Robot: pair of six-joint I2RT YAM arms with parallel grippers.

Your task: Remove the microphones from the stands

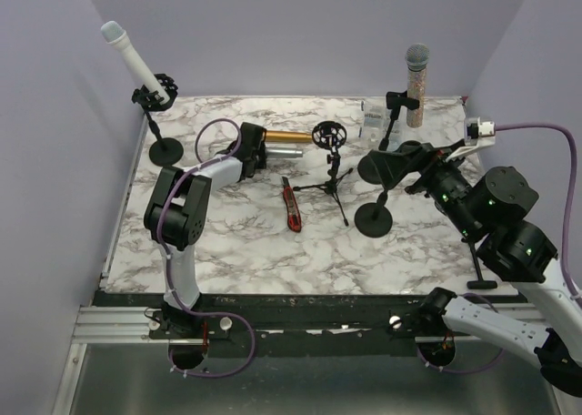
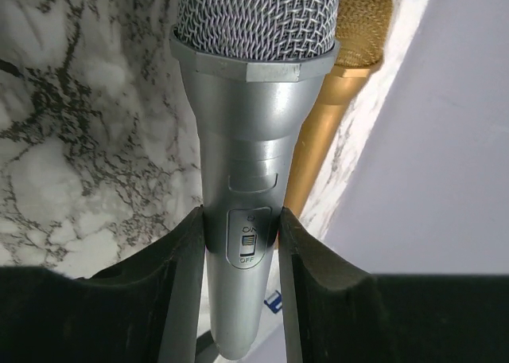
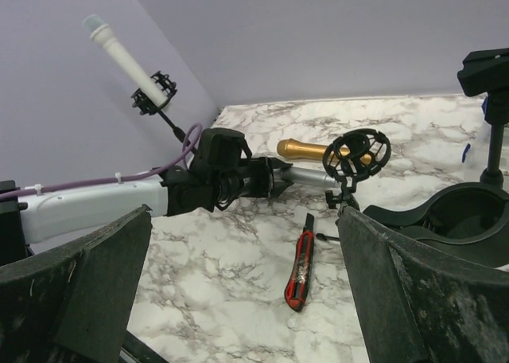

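My left gripper (image 1: 261, 150) (image 2: 241, 220) is shut on a silver microphone (image 1: 287, 150) (image 2: 253, 140), gripping its body at the on/off switch. It holds the microphone level, low over the marble table (image 1: 273, 251), right beside a gold microphone (image 1: 289, 136) (image 2: 338, 84) that lies on the table. The tail end points toward a small tripod stand (image 1: 332, 174) whose black ring mount (image 1: 329, 135) (image 3: 357, 154) has nothing in it. In the right wrist view the silver microphone (image 3: 312, 176) ends behind that ring. My right gripper (image 1: 393, 165) (image 3: 246, 291) hangs open to the right of the tripod, holding nothing.
A white microphone (image 1: 135, 62) sits clipped in a round-base stand at the back left. A glittery microphone (image 1: 416, 80) sits in another stand with its round base (image 1: 374, 219) under my right gripper. A red box cutter (image 1: 291, 206) lies mid-table. Purple walls enclose three sides.
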